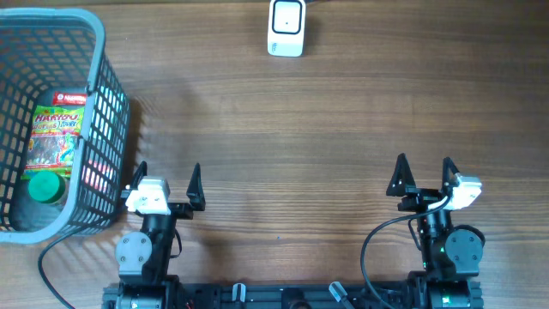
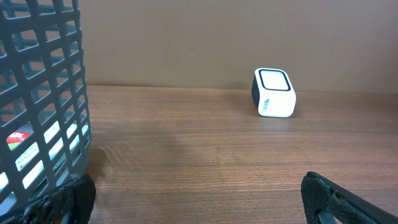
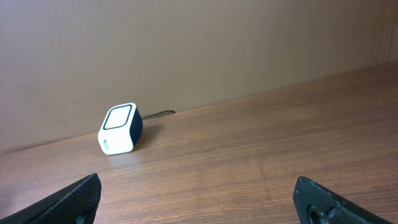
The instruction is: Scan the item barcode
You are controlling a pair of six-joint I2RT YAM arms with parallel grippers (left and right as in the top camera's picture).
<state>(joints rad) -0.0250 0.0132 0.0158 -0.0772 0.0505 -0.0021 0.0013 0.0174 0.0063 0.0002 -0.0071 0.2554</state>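
A white barcode scanner (image 1: 286, 27) stands at the table's far edge, seen also as the scanner (image 2: 274, 93) and the scanner (image 3: 120, 129) from the wrists. A grey mesh basket (image 1: 110, 129) at the left holds a colourful candy bag (image 1: 54, 137) and a green-capped bottle (image 1: 45, 187). My left gripper (image 1: 167, 179) stands open just right of the basket, nothing between its fingers. My right gripper (image 1: 422, 174) is open too, over bare wood at the near right. In the wrist views the left gripper (image 2: 199, 199) and right gripper (image 3: 199, 196) hold nothing.
The basket wall (image 2: 43, 93) fills the left of the left wrist view, close to the left finger. A cable runs from the scanner off the far edge. Brown wooden tabletop (image 1: 292, 129) lies between grippers and scanner.
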